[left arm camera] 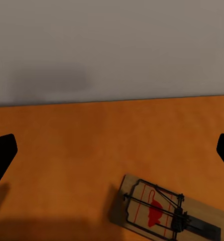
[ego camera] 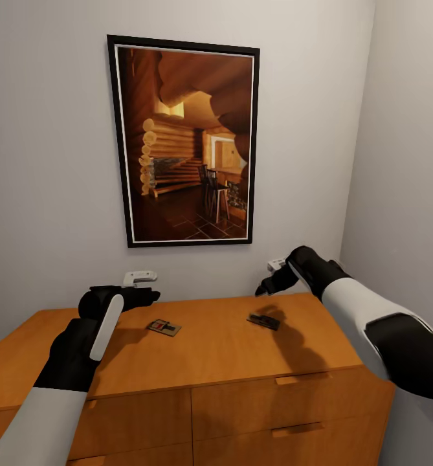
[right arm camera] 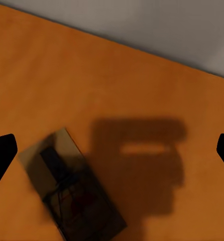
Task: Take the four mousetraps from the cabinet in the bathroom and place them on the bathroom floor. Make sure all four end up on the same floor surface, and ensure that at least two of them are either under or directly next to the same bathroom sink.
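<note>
- The cabinet (ego camera: 197, 349), orange-brown wood with drawer fronts and slim bar handles, stands against a pale wall under a framed picture of a log-cabin interior (ego camera: 184, 142).
- Two mousetraps lie flat on the cabinet top, well apart from each other.
- The left mousetrap (ego camera: 164, 327) sits left of centre; the left wrist view shows its pale board with a red mouse print and dark wire parts (left arm camera: 167, 211).
- The right mousetrap (ego camera: 263, 321) lies toward the right end, looking dark under the arm's shadow; the right wrist view shows it the same way (right arm camera: 72, 191).
- The left gripper (ego camera: 138, 288) hovers above the top, left of and just beyond the left mousetrap, fingers spread wide, grasping nothing.
- The right gripper (ego camera: 271, 275) hangs above and just beyond the right mousetrap, fingers likewise parted and empty.
</note>
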Controlling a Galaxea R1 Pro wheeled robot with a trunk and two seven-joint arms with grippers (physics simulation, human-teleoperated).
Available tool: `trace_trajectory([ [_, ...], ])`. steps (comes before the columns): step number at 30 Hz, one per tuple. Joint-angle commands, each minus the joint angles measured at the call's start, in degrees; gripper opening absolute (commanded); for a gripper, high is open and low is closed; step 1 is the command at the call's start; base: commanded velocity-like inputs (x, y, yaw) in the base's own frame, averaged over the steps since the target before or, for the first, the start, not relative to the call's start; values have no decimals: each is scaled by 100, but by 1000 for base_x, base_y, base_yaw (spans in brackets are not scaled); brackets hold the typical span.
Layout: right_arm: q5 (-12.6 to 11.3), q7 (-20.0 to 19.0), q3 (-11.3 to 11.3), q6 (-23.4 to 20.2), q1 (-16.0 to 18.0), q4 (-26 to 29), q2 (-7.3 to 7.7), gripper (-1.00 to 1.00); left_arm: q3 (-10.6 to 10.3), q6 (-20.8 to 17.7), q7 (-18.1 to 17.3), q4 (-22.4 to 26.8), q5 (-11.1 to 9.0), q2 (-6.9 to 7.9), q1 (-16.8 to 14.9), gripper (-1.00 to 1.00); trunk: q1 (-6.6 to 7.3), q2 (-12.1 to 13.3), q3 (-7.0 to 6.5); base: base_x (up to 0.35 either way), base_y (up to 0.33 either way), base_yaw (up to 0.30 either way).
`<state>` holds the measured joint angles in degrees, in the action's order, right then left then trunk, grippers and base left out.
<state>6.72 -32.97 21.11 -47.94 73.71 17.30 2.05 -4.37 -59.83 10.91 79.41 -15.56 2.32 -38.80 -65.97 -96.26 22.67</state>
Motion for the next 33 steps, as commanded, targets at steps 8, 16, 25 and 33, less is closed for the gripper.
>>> trace_trajectory([
  [8,62,59,-136,255,3,-340,-89,100,-12,-17,60,5,-56,5,-5,100,0,-4,7,0,0,0],
  [16,59,58,-171,290,3,-397,-104,100,-12,-17,60,5,-60,5,-5,100,0,-4,7,0,0,0],
  [25,51,47,-173,294,3,-421,-108,100,-12,-17,60,5,-61,5,-5,100,0,-4,7,0,0,0],
  [33,42,45,-177,325,-5,-499,-105,100,-12,-17,60,-3,-61,5,-5,100,0,-4,7,0,0,0],
])
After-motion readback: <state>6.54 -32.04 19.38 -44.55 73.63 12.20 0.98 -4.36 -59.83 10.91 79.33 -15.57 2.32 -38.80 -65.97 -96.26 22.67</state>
